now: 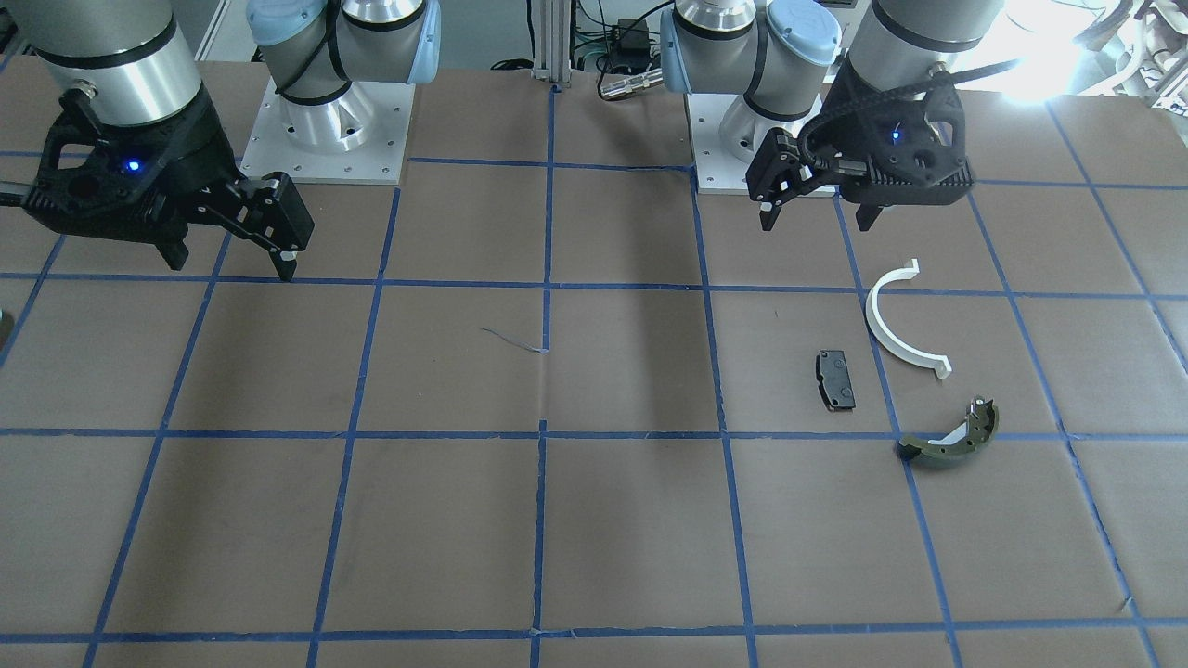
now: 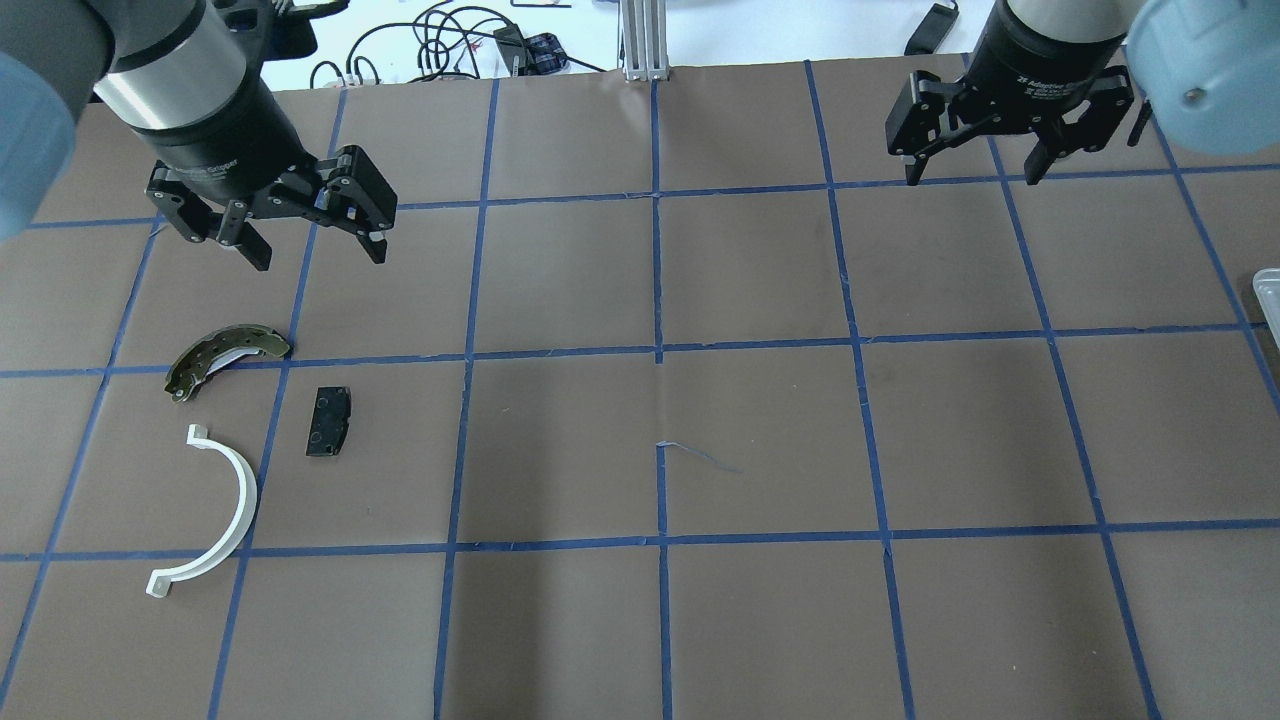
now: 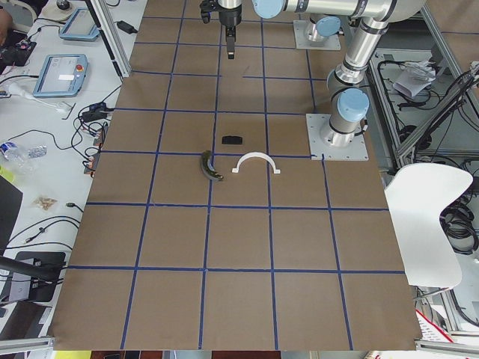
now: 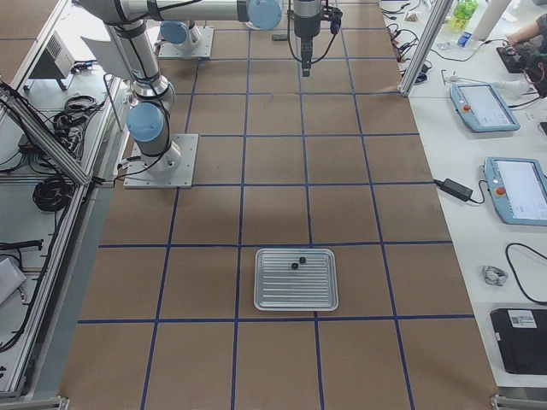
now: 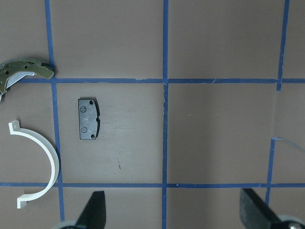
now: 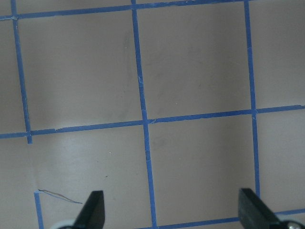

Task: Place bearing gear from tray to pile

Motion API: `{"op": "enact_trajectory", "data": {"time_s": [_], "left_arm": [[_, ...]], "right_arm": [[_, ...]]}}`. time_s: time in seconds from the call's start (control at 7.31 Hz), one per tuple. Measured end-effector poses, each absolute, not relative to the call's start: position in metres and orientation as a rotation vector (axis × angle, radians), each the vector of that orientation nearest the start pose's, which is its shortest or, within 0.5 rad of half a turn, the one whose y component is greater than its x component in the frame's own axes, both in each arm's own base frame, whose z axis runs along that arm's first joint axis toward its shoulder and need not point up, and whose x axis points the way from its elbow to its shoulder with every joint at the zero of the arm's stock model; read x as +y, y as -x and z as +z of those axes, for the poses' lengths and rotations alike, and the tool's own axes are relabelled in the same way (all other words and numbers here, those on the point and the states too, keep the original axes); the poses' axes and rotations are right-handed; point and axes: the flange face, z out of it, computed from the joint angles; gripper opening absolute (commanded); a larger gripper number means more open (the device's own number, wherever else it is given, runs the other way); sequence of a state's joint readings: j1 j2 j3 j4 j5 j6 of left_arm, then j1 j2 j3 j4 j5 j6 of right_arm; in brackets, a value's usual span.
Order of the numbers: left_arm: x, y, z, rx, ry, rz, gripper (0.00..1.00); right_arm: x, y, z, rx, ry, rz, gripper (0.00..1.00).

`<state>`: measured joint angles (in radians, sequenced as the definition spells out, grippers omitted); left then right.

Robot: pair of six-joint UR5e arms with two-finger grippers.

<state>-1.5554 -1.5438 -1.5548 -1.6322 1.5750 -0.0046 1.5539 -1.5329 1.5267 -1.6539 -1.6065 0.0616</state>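
The pile lies on the table's left side: a white half-ring (image 2: 232, 508), a small black pad (image 2: 328, 421) and an olive-green brake shoe (image 2: 222, 356). It also shows in the left wrist view, with the half-ring (image 5: 46, 150), pad (image 5: 89, 119) and shoe (image 5: 25, 71). My left gripper (image 2: 320, 258) hangs open and empty above the table, beyond the pile. My right gripper (image 2: 973, 180) hangs open and empty over bare table at the far right. A metal tray (image 4: 296, 290) holds two small dark parts (image 4: 297, 262), too small to tell apart.
The table is covered in brown paper with a blue tape grid. The tray's corner (image 2: 1268, 295) just shows at the overhead view's right edge. Both arm bases (image 1: 325, 121) stand at the robot's side. Cables and pendants lie beyond the table edges.
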Motion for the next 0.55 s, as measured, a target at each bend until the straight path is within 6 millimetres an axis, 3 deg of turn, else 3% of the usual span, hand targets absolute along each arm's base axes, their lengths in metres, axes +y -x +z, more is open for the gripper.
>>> {"op": "enact_trajectory", "data": {"time_s": [0.55], "left_arm": [[-0.4789, 0.1256, 0.5054, 3.138, 0.031, 0.019, 1.00]], "right_arm": [[-0.5185, -0.1218, 0.5001, 3.161, -0.128, -0.146, 1.00]]}}
